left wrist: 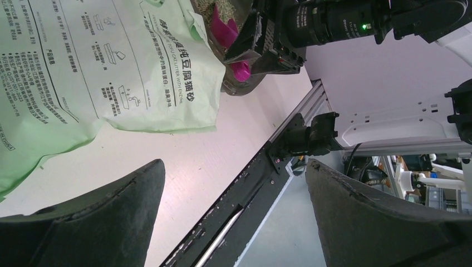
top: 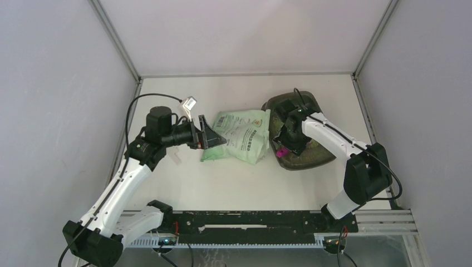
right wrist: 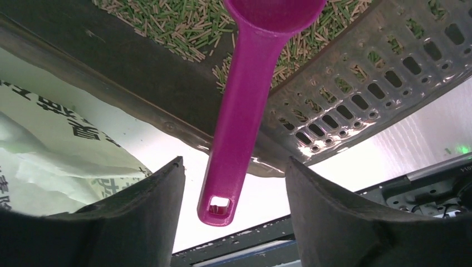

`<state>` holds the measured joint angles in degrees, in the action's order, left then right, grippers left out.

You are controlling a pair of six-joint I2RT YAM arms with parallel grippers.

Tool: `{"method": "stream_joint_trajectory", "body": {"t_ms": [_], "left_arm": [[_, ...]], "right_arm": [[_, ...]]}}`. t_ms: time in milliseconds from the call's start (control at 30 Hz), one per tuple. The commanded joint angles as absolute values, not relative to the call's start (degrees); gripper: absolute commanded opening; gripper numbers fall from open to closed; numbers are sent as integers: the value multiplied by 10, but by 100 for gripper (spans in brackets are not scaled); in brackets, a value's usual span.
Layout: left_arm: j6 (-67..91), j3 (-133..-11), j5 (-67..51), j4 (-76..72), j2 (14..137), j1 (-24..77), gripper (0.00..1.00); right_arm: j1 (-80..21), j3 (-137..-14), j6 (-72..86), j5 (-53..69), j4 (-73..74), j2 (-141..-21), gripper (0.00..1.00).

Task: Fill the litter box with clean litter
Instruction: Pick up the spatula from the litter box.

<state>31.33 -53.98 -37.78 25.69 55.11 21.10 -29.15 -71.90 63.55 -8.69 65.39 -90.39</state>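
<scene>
The dark litter box [top: 280, 103] sits at the right of the table, holding pale greenish litter granules [right wrist: 178, 22] with a magenta scoop [right wrist: 236, 133] lying in them. Its handle sticks out over the box rim [right wrist: 139, 94]. My right gripper [right wrist: 234, 186] is open over the box's near-left edge, its fingers on either side of the handle end without touching it. In the top view the right gripper [top: 289, 146] hides most of the scoop [top: 281, 151]. My left gripper [top: 209, 136] is open and empty at the left edge of the green litter bag [top: 239, 136].
The green bag [left wrist: 111, 72] lies flat between the arms, touching the box's left side. A perforated grey panel [right wrist: 362, 100] shows along the box edge. The black front rail [left wrist: 239, 189] runs along the near table edge. Walls enclose the table on three sides.
</scene>
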Motion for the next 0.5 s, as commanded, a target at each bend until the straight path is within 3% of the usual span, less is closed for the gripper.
{"method": "stream_joint_trajectory", "body": {"t_ms": [0,133,200,267,367,467], "left_arm": [[301,-524,-390,236,551,205,100],[301,-524,-391,236,553,205,100],[303,-525,-390,236,551,205,100],[304,-525,-391,236,549,205,100],[307,-525,-390,237,548,205,100],[310,-525,-390,236,546,205,100]], "right_arm": [[-284,-723,629,-88,630,-879,68],[-283,-723,618,-81,624,-875,40],[-282,-723,610,-73,620,-869,22],[-280,-723,605,-66,617,-860,12],[-272,-723,591,-51,614,-844,2],[-262,-724,577,-37,613,-829,0]]}}
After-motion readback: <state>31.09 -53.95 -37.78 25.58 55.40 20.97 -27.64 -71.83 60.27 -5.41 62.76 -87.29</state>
